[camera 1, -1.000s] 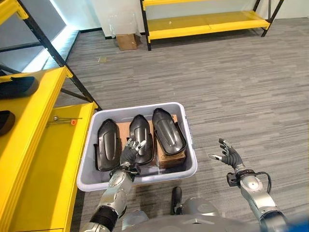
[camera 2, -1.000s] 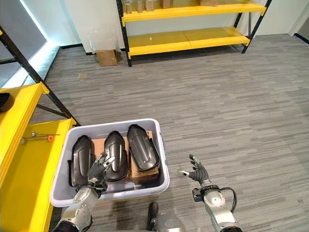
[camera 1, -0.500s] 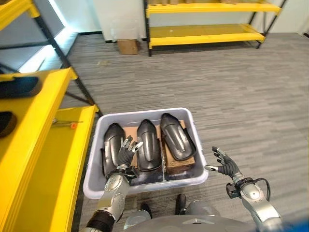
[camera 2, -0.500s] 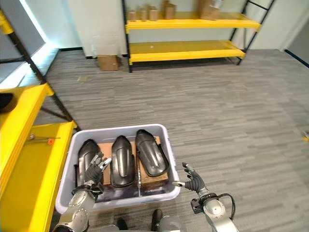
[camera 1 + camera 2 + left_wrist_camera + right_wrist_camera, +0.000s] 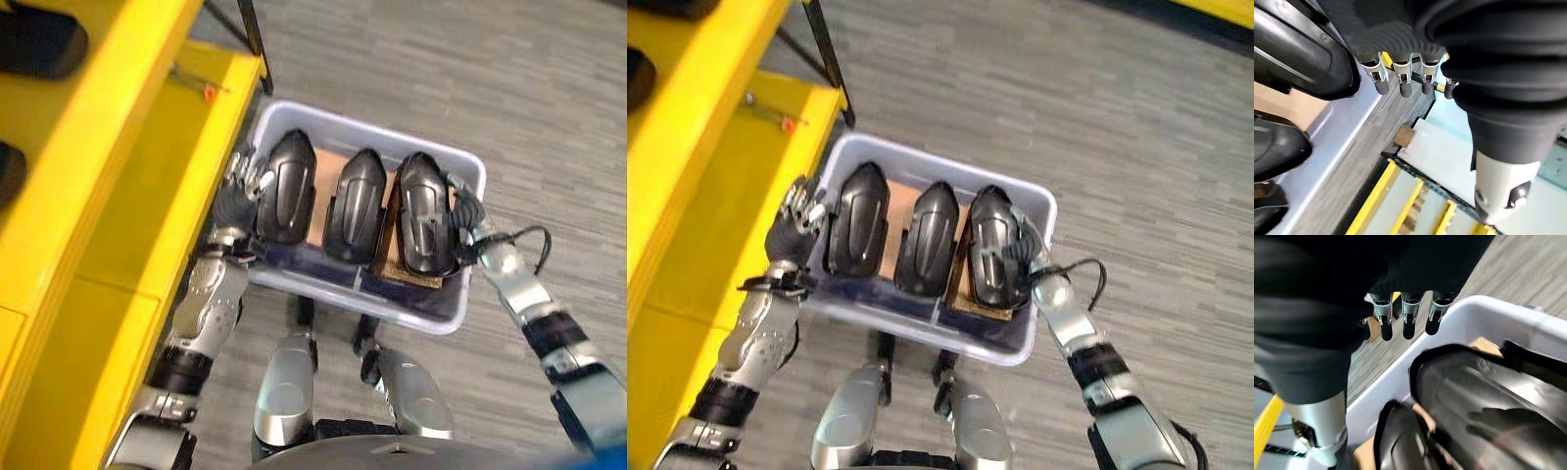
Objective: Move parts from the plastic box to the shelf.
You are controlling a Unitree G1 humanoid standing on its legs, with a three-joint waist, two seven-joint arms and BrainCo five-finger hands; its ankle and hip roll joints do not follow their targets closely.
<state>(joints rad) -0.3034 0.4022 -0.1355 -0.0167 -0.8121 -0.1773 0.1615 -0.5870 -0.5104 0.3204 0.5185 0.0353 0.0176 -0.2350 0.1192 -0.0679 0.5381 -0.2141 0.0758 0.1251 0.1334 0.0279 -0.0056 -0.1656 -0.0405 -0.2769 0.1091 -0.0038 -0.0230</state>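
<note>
Left hand (image 5: 238, 199), right hand (image 5: 462, 211): both now beside plastic box (image 5: 446, 318) walls, fingers relaxed; 3 parts unlifted.

We see three parts (image 5: 358, 204) lying side by side in the box (image 5: 451, 318), on cardboard (image 5: 323, 191). The shelf (image 5: 118, 196) stands just left of the box. Our left hand (image 5: 238, 191) sits at the box's left wall, our right hand (image 5: 462, 220) at its right wall.

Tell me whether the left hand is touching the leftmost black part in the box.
Cannot tell. In the left eye view the left hand sits right beside the leftmost black part at the plastic box edge, with no clear gap or contact visible.
</note>
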